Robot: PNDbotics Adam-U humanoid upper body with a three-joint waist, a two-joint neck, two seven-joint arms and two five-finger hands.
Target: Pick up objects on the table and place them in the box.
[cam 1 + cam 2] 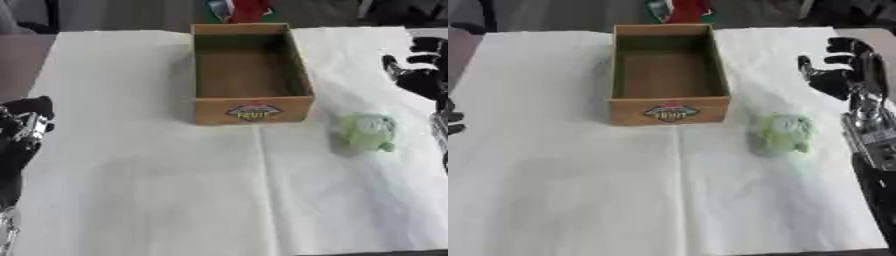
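"FRUIT" label on box [668,113] front

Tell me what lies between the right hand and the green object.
Nothing: only bare white cloth separates the right hand from the green object, clearest in the right eye view.

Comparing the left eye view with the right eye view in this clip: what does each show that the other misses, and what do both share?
Only the left eye view shows most of the left hand, near the left edge; the right eye view catches just its dark fingertips at the edge. Only the right eye view shows the right hand whole, fingers relaxed, with its silver forearm; the left eye view crops it at the right edge. Both show the empty cardboard box, the green soft toy lying to its right on the white tablecloth, untouched by either hand.
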